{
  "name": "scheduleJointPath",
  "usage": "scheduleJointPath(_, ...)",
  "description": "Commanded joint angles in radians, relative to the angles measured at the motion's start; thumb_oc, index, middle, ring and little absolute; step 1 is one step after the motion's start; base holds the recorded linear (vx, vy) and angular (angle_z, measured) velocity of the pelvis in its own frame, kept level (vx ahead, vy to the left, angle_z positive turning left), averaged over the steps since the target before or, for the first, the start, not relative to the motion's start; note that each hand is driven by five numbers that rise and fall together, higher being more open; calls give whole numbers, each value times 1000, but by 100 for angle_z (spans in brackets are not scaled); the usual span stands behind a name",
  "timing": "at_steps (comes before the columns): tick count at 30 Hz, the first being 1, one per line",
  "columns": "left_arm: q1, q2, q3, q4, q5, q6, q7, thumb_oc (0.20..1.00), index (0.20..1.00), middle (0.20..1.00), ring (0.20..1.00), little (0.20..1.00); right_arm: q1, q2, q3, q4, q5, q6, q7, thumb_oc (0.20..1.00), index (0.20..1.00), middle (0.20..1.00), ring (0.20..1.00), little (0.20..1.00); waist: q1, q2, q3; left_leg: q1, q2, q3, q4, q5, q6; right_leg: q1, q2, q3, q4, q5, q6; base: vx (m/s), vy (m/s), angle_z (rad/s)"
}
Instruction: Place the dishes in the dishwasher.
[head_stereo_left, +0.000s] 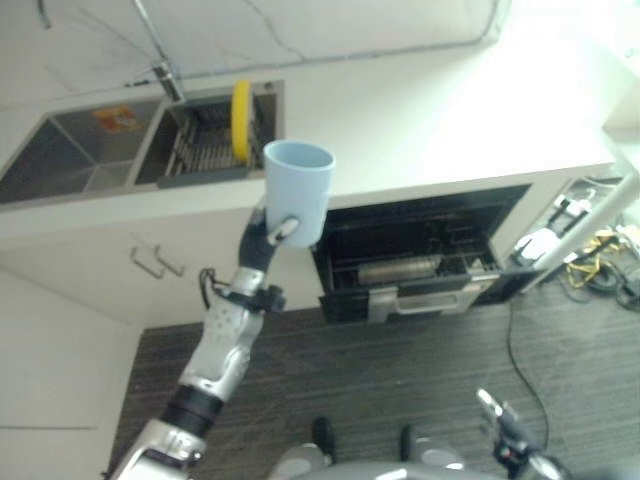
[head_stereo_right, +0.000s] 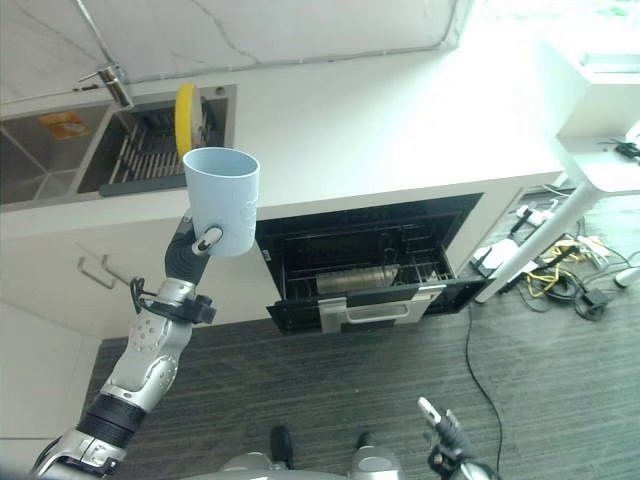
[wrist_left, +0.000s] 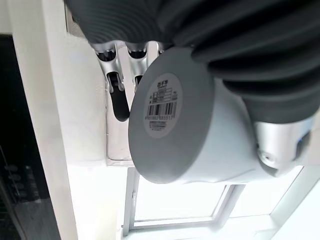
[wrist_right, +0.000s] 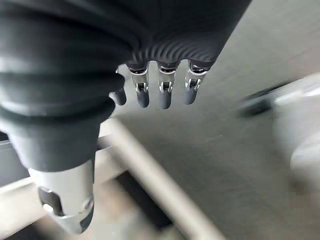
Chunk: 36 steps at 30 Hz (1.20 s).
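Note:
A light blue cup (head_stereo_left: 298, 190) is held upright in the air in front of the counter edge, with my left hand (head_stereo_left: 266, 238) shut on its lower side. In the left wrist view the cup's base (wrist_left: 165, 112) with a barcode sticker faces the camera, fingers (wrist_left: 119, 95) behind it and the thumb (wrist_left: 277, 145) across its side. The dishwasher (head_stereo_right: 370, 265) stands open under the counter, to the right of the cup, its dark rack pulled out a little. A yellow plate (head_stereo_left: 241, 120) stands on edge in the sink rack. My right hand (head_stereo_right: 440, 425) hangs low over the floor, fingers (wrist_right: 162, 92) relaxed and holding nothing.
A double sink (head_stereo_left: 75, 150) with a faucet (head_stereo_left: 165, 75) is set in the white counter (head_stereo_left: 450, 110). Cabinet handles (head_stereo_left: 155, 262) stick out below the sink. A white table leg (head_stereo_right: 545, 235) and a tangle of cables (head_stereo_right: 565, 275) lie right of the dishwasher.

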Motion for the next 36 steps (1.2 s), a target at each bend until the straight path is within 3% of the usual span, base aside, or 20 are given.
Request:
scheduleJointPath(1, -13, -15, 48, -11, 76, -82, 95, 200, 200, 200, 200, 200, 1, -38, -6, -158, -61, -123, 12, 1000, 1000, 1000, 1000, 1000, -8, -25, -8, 16, 37, 43, 68, -119, -4, -49, -58, -57, 73, -36, 39, -23, -121, -13)
scheduleJointPath(3, 6, -37, 61, 29, 110, -115, 189, 200, 200, 200, 200, 200, 29, -51, -11, -304, -81, -155, 27, 1000, 1000, 1000, 1000, 1000, -28, -43, -14, 20, 41, 57, 77, -125, -5, -50, -57, -50, 72, -35, 39, 9, -93, -23)
scheduleJointPath(5, 33, -66, 66, 61, 211, -139, 351, 200, 200, 200, 200, 200, 48, -54, -17, -455, -47, -236, 43, 1000, 1000, 1000, 1000, 1000, -45, -56, -18, 30, 43, 68, 84, -129, -4, -48, -54, -39, 73, -33, 39, 35, -55, -21)
scheduleJointPath(8, 22, -84, 57, 107, 319, -156, 512, 200, 200, 200, 200, 200, 59, -79, -16, -593, -73, -309, 67, 1000, 1000, 1000, 1000, 1000, -64, -62, -22, 39, 40, 77, 88, -139, -2, -48, -54, -26, 76, -37, 40, 20, -2, -24)
scheduleJointPath(14, -4, -84, 65, 115, 684, -115, 883, 200, 200, 200, 200, 200, 12, -118, 40, -811, -118, -326, 119, 1000, 1000, 1000, 1000, 1000, -71, -59, -43, 41, 28, 73, 90, -149, -1, -53, -50, 2, 66, -30, 40, 19, 21, -17)
scheduleJointPath(20, -9, -54, 41, 65, 925, -43, 1010, 200, 200, 200, 200, 200, -63, -131, 169, -864, -153, -303, 121, 1000, 1000, 1000, 1000, 1000, -33, -53, -56, 48, 17, 48, 80, -150, -6, -34, -51, -6, 48, -27, 42, 0, 0, 0)
scheduleJointPath(28, -16, -30, 4, 47, 1063, -9, 1035, 200, 200, 200, 200, 200, -138, -124, 280, -865, -130, -239, 126, 1000, 1000, 1000, 1000, 1000, 16, -47, -69, 56, 13, 16, 56, -142, -15, -10, -51, -33, 28, -28, 44, 8, -5, 11)
scheduleJointPath(36, -31, -16, -53, 55, 1175, -63, 1065, 200, 200, 200, 200, 200, -221, -104, 373, -849, -44, -183, 171, 1000, 1000, 1000, 1000, 1000, 65, -48, -77, 59, 6, -17, 39, -140, -18, 7, -51, -54, 17, -29, 44, 0, -24, 12)
